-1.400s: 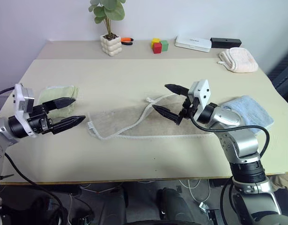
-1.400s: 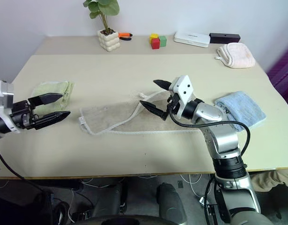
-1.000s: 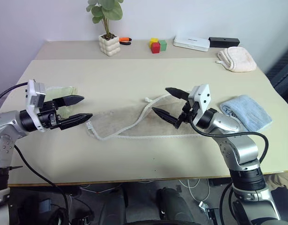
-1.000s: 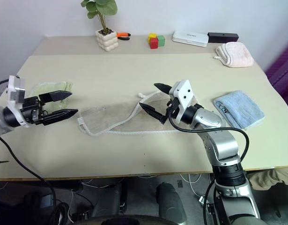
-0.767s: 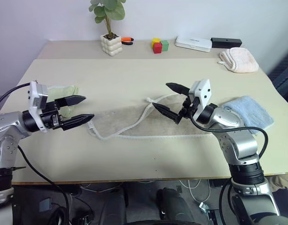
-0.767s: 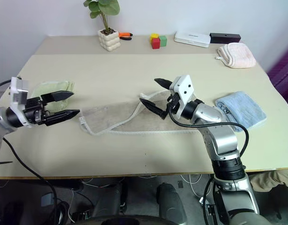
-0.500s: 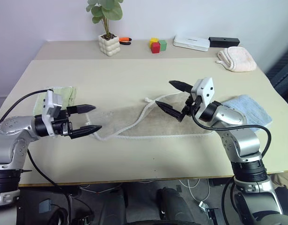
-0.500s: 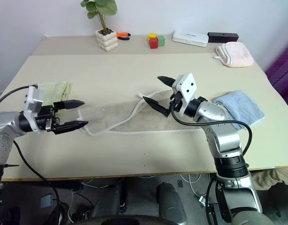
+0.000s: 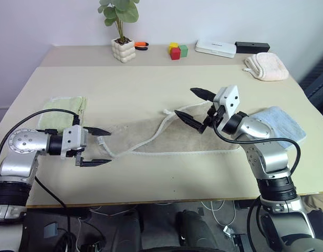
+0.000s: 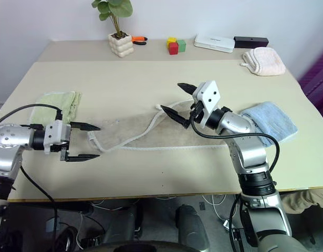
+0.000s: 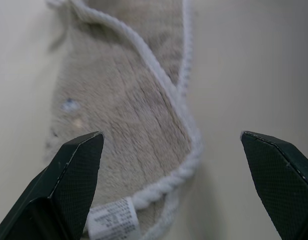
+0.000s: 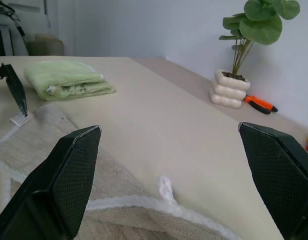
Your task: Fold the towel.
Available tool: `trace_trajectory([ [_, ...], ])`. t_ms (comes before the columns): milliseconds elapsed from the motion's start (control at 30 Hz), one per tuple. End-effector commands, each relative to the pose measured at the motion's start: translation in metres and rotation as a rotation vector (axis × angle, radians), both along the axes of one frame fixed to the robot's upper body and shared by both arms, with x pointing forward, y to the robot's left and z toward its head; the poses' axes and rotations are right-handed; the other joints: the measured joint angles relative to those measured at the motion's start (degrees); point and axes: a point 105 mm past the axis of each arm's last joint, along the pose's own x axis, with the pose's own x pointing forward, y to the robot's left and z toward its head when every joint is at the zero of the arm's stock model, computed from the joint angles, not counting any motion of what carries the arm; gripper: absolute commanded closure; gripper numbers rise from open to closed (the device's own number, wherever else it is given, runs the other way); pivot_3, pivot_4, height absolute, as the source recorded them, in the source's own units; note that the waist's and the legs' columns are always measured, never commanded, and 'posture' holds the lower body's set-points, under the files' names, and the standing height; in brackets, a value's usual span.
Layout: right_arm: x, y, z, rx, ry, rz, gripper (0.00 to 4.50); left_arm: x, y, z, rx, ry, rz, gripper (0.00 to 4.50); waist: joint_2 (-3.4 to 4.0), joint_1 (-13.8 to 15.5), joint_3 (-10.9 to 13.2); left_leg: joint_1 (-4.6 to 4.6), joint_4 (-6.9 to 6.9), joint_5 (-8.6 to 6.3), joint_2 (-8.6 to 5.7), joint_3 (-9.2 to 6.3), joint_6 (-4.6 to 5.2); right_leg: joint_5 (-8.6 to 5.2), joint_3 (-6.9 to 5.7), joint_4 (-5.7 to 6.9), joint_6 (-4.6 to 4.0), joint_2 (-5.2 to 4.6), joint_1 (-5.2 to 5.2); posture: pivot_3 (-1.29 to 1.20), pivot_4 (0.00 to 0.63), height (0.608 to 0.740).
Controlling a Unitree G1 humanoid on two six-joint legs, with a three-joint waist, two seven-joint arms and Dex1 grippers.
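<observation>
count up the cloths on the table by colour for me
beige: 1, the towel lying spread out mid-table
light green: 1, the folded green towel
light blue: 1, the folded blue towel
pale pink: 1, the bundled pink cloth at the far edge
total: 4

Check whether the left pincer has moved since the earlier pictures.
Yes. The left pincer has come down and in from beside the green towel to the tan towel's near end, jaws open around its corner.
</observation>
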Motion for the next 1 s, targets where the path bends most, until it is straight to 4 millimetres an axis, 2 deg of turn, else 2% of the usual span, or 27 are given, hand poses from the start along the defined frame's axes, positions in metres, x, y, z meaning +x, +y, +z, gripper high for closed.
trace_trajectory([
  [33, -0.005, 0.001, 0.016, 0.017, -0.069, 0.002, 0.0, 0.003, -0.007, -0.005, 0.035, -0.064, -0.053, 0.04, 0.0, 0.1, 0.0, 0.0, 0.0, 0.0, 0.0, 0.0, 0.0, 0.0, 0.0, 0.0, 0.0, -0.01, 0.0, 0.0, 0.15, 0.74],
  [300, -0.005, 0.001, 0.017, 0.02, -0.074, -0.014, 0.0, 0.009, -0.01, -0.014, 0.078, -0.108, -0.085, 0.04, 0.0, 0.03, 0.0, 0.01, 0.01, 0.0, 0.0, 0.0, 0.0, 0.09, 0.0, 0.02, 0.16, 0.01, 0.0, 0.0, 0.15, 0.74],
  [333, -0.005, 0.0, 0.017, 0.021, -0.075, -0.016, 0.0, 0.01, -0.011, -0.015, 0.08, -0.105, -0.085, 0.27, 0.0, 0.03, 0.0, 0.01, 0.01, 0.0, 0.0, 0.0, 0.0, 0.09, 0.0, 0.02, 0.16, 0.01, 0.0, 0.0, 0.15, 0.74],
  [400, -0.005, -0.001, 0.017, 0.023, -0.076, -0.021, 0.0, 0.01, -0.011, -0.016, 0.08, -0.091, -0.087, 0.83, 0.0, 0.02, 0.0, 0.01, 0.01, 0.0, 0.0, 0.0, 0.0, 0.1, 0.0, 0.02, 0.18, 0.01, 0.0, 0.0, 0.15, 0.74],
  [433, -0.005, -0.002, 0.017, 0.023, -0.076, -0.023, 0.0, 0.011, -0.011, -0.017, 0.083, -0.091, -0.086, 1.24, 0.0, 0.02, 0.0, 0.0, 0.01, 0.0, 0.0, -0.01, 0.0, 0.1, 0.0, 0.03, 0.18, 0.02, 0.0, 0.0, 0.15, 0.74],
  [633, -0.005, -0.003, 0.017, 0.025, -0.079, -0.031, 0.0, 0.011, -0.012, -0.019, 0.056, -0.052, -0.072, 4.38, 0.0, 0.05, 0.0, 0.0, 0.02, 0.0, 0.0, 0.0, 0.0, 0.1, 0.0, 0.03, 0.18, 0.02, 0.01, 0.0, 0.15, 0.74],
  [767, -0.003, -0.004, 0.018, 0.025, -0.083, -0.036, 0.0, 0.013, -0.018, -0.009, -0.013, -0.049, -0.062, 4.45, 0.0, 0.07, 0.0, 0.0, 0.02, 0.0, 0.0, -0.01, 0.0, 0.1, 0.0, 0.03, 0.18, 0.01, 0.01, 0.0, 0.15, 0.74],
  [1000, 0.001, -0.006, 0.016, 0.024, -0.089, -0.056, 0.0, 0.026, -0.008, 0.024, -0.087, -0.138, 0.019, 4.45, 0.0, 0.0, 0.0, 0.0, 0.02, 0.0, 0.0, -0.03, 0.0, 0.1, 0.0, 0.05, 0.19, 0.04, 0.01, 0.0, 0.15, 0.74],
])
